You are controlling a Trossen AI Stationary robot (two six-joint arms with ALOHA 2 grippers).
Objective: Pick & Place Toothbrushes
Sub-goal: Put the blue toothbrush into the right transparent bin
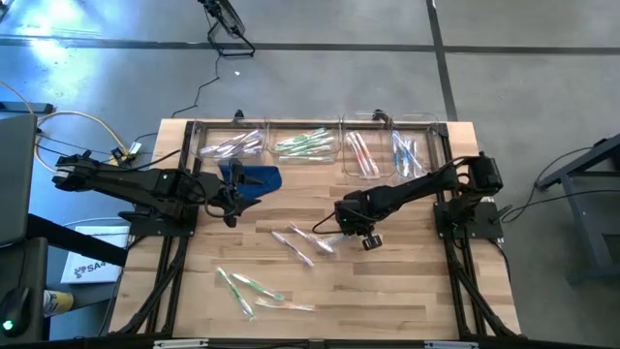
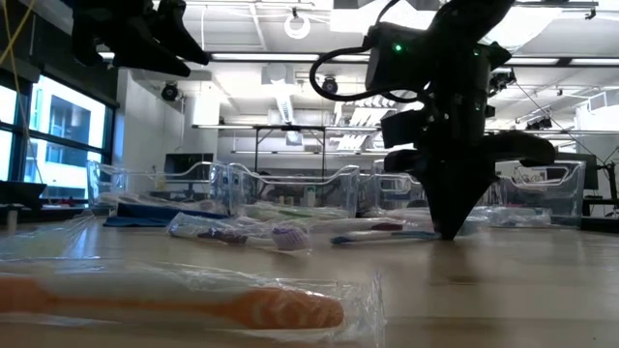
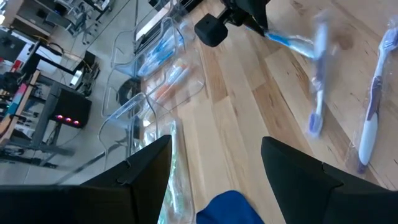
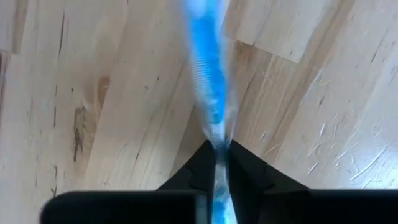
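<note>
Blue toothbrush [image 4: 207, 74] pinched tight in right gripper [image 4: 216, 163] at table [image 1: 407, 291] mid; left gripper [image 3: 214, 171] w/ fingers spread, over blue cloth [image 3: 230, 208].

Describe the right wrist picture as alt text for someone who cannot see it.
The right gripper is pinched shut on a blue toothbrush in clear wrapping, seen close up. Under it lies the pale wooden table.

Grey concrete floor [image 1: 320, 78], ceiling strip lights [image 2: 290, 58], window [image 2: 58, 135]
</note>
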